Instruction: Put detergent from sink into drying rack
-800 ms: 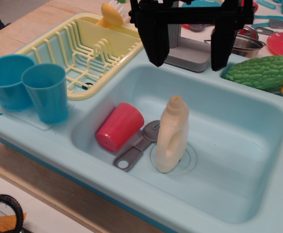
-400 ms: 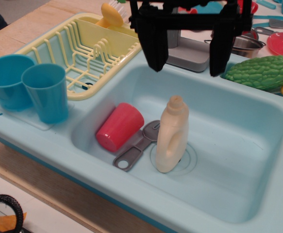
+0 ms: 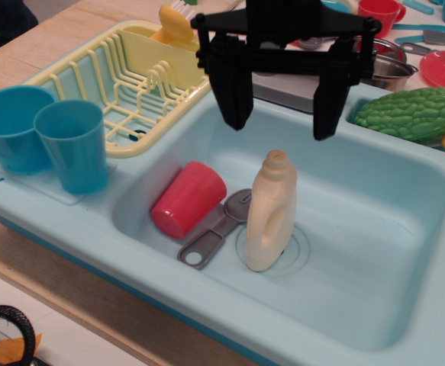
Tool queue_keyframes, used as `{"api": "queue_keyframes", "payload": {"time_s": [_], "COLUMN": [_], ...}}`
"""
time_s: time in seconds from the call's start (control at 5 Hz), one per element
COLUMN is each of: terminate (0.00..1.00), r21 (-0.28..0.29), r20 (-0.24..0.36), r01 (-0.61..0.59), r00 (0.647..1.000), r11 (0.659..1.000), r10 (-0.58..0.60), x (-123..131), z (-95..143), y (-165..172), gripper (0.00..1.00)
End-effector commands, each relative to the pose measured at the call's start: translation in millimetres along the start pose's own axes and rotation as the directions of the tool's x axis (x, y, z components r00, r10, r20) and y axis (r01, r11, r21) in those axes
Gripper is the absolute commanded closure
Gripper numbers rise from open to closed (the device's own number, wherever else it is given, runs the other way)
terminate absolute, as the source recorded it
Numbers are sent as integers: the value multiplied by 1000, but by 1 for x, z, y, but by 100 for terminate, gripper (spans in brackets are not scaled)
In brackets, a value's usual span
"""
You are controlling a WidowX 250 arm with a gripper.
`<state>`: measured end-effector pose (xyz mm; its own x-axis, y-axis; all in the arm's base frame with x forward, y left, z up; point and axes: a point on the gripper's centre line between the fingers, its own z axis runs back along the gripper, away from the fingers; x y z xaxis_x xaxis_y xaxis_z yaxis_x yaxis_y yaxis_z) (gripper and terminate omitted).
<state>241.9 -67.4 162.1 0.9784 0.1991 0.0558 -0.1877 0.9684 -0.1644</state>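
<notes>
The cream detergent bottle (image 3: 271, 212) stands upright on the drain ring in the light blue sink (image 3: 375, 229). My black gripper (image 3: 280, 126) hangs open just above and behind the bottle's cap, one finger on each side, touching nothing. The pale yellow drying rack (image 3: 127, 80) sits at the sink's left rear and holds only a yellow item at its far end.
A red cup (image 3: 188, 200) lies on its side left of the bottle, with a grey utensil (image 3: 216, 230) between them. Two blue cups (image 3: 43, 141) stand at the left. A green bitter gourd (image 3: 413, 113), a metal pot (image 3: 386, 69) and red dishes sit behind at the right.
The gripper has come down and toward the camera, closer to the bottle's cap. The bottle, cup and utensil have not moved.
</notes>
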Motion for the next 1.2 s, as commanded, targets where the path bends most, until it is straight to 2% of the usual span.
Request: {"api": "queue_keyframes", "payload": {"time_s": [0.0,0.4,0.6,0.8,1.0], "terminate": [0,0,0,0,0], "r21": [-57,-100,-99,-121,-93], "r20": [-10,-86,-80,-98,-84], "r01": [-29,-55,-67,-88,-89], "r00": [1000,995,995,992,993], "r11": [998,993,993,989,992], "r10": [28,47,59,77,82], "x": [-4,-6,-5,-7,-5], "z": [-14,-37,-38,-44,-27], "y": [0,3,3,6,6], "gripper": [0,0,100,100,100]}}
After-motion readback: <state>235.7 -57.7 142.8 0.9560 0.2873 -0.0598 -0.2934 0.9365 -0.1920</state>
